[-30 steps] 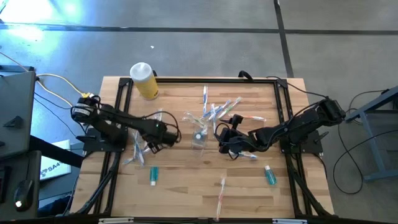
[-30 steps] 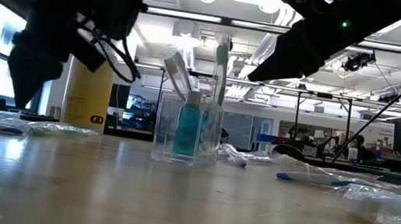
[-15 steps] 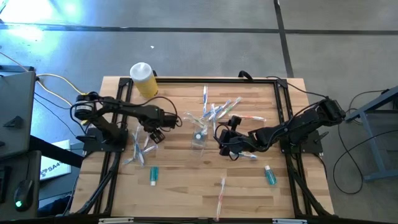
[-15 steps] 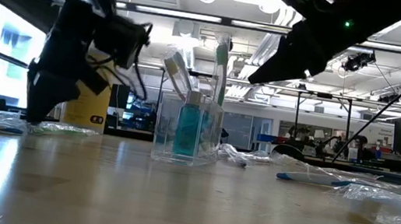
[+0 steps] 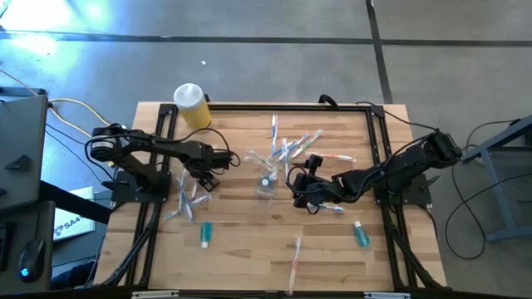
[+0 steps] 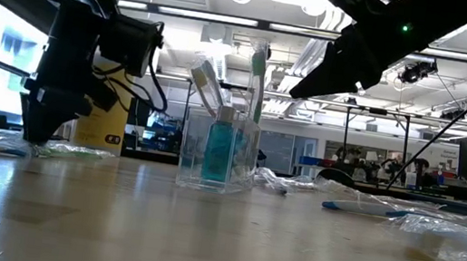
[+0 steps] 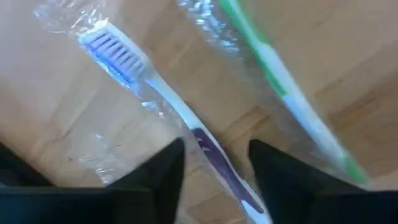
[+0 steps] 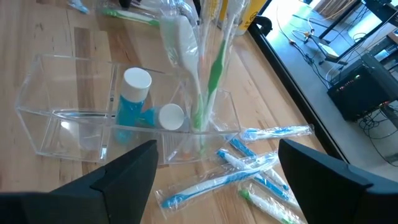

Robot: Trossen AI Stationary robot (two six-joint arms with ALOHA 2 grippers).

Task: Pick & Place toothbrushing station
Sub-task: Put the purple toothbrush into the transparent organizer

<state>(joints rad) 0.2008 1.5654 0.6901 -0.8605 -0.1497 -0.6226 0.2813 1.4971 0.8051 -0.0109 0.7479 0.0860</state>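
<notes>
Standing upright mid-worktop (image 5: 249, 249): clear cup (image 6: 219, 151) holding a teal tube (image 8: 132, 99) and toothbrushes (image 8: 208, 74). Left of the cup: left claw (image 5: 209, 176), fingers (image 7: 155, 180) apart over a wrapped purple toothbrush (image 7: 168, 112). Just right of the cup: right claw (image 5: 297, 184), fingers spread, empty.

Upright clear cup (image 5: 266, 183) mid-table, holding wrapped toothbrushes (image 8: 202, 74) and teal white-capped tubes (image 8: 132, 99).
</notes>
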